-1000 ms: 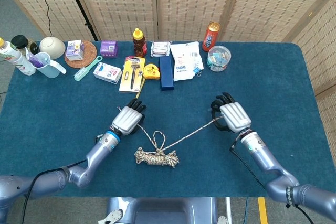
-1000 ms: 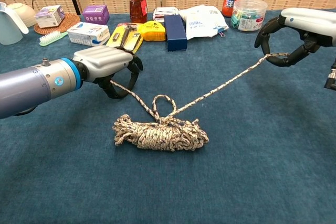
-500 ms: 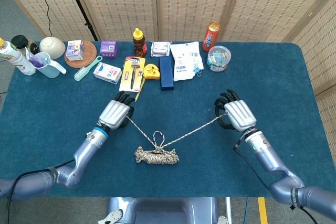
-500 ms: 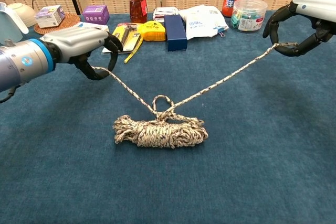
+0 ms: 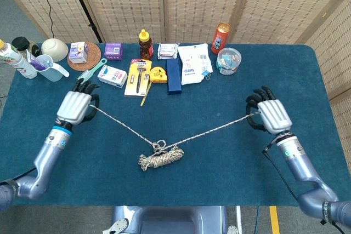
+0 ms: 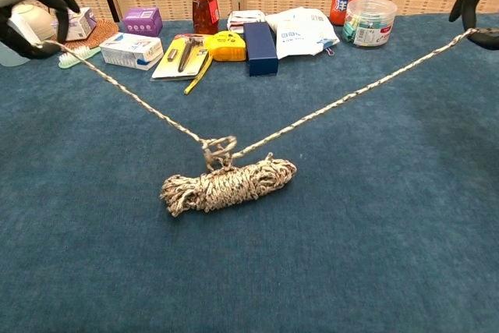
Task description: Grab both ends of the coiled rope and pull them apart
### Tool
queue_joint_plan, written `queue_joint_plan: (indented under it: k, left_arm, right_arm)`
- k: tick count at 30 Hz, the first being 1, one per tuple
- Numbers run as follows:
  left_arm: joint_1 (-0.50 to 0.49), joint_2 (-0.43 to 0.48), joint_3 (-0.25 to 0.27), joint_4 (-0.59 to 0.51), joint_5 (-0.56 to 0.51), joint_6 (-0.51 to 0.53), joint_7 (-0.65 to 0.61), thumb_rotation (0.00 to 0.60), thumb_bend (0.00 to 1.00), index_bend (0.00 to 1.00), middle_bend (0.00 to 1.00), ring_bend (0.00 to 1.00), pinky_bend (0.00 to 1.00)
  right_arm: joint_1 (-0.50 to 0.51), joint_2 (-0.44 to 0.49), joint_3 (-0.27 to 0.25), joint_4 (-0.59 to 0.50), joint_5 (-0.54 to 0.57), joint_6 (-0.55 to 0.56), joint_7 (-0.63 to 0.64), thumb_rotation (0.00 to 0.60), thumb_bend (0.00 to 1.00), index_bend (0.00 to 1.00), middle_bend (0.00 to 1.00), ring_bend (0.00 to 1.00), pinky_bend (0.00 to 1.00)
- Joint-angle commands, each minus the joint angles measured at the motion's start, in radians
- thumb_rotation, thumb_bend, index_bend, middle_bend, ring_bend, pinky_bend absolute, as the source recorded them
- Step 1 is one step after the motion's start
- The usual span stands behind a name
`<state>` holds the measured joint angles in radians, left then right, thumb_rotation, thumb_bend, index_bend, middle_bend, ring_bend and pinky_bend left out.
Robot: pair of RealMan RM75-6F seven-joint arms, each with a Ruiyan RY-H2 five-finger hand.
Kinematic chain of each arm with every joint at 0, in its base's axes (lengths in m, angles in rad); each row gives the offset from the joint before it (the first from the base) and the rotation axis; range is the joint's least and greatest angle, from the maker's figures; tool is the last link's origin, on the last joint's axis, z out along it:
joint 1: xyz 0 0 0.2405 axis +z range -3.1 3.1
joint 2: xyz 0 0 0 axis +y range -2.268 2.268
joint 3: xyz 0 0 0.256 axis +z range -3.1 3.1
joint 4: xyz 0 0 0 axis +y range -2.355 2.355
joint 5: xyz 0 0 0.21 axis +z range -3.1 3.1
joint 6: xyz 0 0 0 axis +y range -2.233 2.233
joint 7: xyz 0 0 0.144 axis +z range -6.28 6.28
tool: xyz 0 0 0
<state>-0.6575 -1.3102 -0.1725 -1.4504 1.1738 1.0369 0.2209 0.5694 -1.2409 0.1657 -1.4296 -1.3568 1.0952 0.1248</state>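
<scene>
We had the left hand point(image 5: 77, 106) gripping one rope end and the right hand point(image 5: 271, 114) the other, the coiled rope point(image 5: 160, 158) lying midway between them, strands taut.

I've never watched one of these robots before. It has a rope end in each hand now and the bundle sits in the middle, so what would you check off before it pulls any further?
1. Left hand holds its rope end: ok, the strand runs straight into its fingers.
2. Right hand holds the other end: ok, strand taut up to it.
3. Both strands straight, no slack: ok, they form a shallow V down to the coiled rope.
4. Coil undone: not ok, it remains a tight bundle with a small loop knotted on top.
5. Strand clear of the clutter: cannot tell; in the chest view the left strand passes close by the green brush.
6. Room to spread wider: ok for the left hand; the right hand is nearer the table edge.
</scene>
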Motion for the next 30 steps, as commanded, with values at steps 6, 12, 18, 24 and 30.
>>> queue_joint_plan:
  k: [6,12,18,24,30]
  left_arm:
    - [0.06,0.098,-0.002,-0.009,-0.016,0.035,-0.044,0.6,0.4,0.67,0.22,0.1,0.0]
    - [0.085,0.132,-0.003,0.01,-0.037,0.039,-0.054,0.6,0.39,0.67,0.22,0.1,0.0]
    - [0.103,0.154,-0.009,0.026,-0.055,0.038,-0.071,0.6,0.4,0.67,0.22,0.1,0.0]
    - [0.099,0.156,-0.008,-0.002,-0.016,0.044,-0.08,0.6,0.39,0.66,0.22,0.1,0.0]
    - [0.072,0.135,-0.011,-0.043,0.029,0.034,-0.077,0.6,0.39,0.66,0.22,0.1,0.0]
  right_arm:
    - [-0.033,0.044,0.002,0.017,0.018,0.017,0.015,0.6,0.45,0.64,0.34,0.16,0.05]
    - [-0.051,0.07,0.006,0.028,0.026,0.023,0.027,0.6,0.45,0.64,0.34,0.16,0.05]
    - [-0.065,0.091,0.007,0.029,0.025,0.028,0.038,0.6,0.45,0.64,0.34,0.16,0.05]
    - [-0.059,0.106,0.006,-0.032,-0.018,0.026,0.093,0.6,0.45,0.64,0.34,0.16,0.05]
    - [-0.031,0.112,0.009,-0.099,-0.06,0.005,0.121,0.6,0.45,0.63,0.34,0.16,0.05]
